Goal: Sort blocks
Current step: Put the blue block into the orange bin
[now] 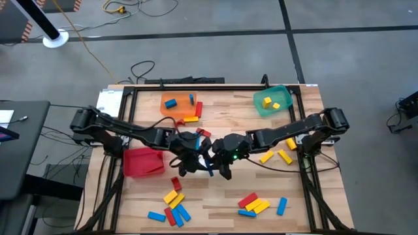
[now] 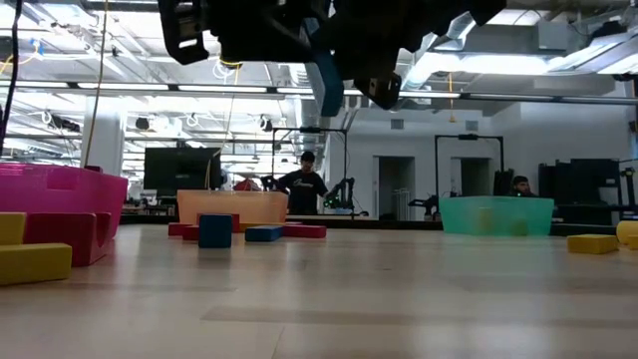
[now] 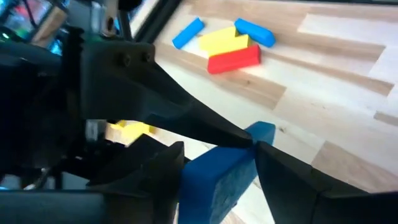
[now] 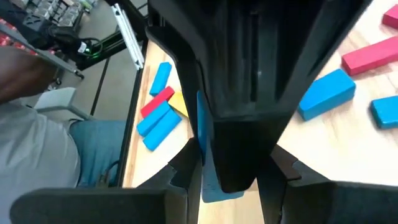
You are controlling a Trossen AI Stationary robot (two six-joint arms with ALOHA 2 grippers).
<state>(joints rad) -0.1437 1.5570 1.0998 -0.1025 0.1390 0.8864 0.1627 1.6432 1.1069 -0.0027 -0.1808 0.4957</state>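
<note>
Up top, two dark hands hang close together above the worktop (image 2: 329, 299), with a blue block (image 2: 326, 85) sticking down between them; can't tell which hand actually has it. On the worktop: a pink bin (image 2: 60, 204) at the left with a yellow block (image 2: 32, 262) right in front of it, an orange bin (image 2: 232, 206) further back with a dark blue block (image 2: 214, 230) and some red ones near it, and a green bin (image 2: 495, 214) off to the right. Another yellow block (image 2: 591, 242) sits at the far right. Two people stand in the room behind.
</note>
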